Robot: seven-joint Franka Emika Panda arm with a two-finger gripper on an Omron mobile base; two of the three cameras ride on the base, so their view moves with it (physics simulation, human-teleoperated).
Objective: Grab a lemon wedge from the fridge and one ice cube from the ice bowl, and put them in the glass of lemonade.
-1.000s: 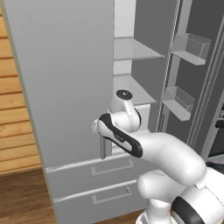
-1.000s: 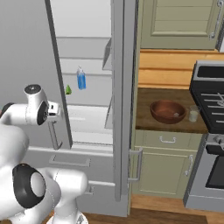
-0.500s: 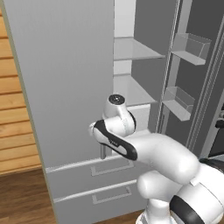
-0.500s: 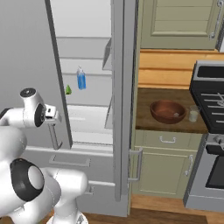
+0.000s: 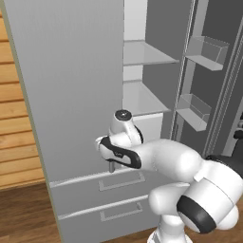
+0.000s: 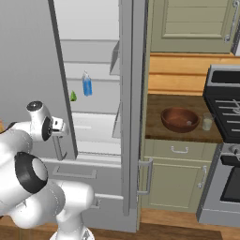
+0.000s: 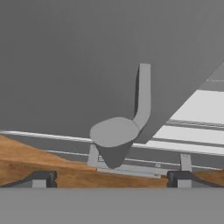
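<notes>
The gripper (image 7: 109,178) is wide open, holding nothing, near the fridge (image 5: 71,95) door handle (image 7: 142,98). The lemon wedge (image 6: 73,96) sits on a fridge shelf. Reaching in, the arm might bump the door.

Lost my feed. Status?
Gripper open, empty, by the fridge door handle. Lemon wedge on the fridge shelf. Closed door edge between arm and wedge.
</notes>
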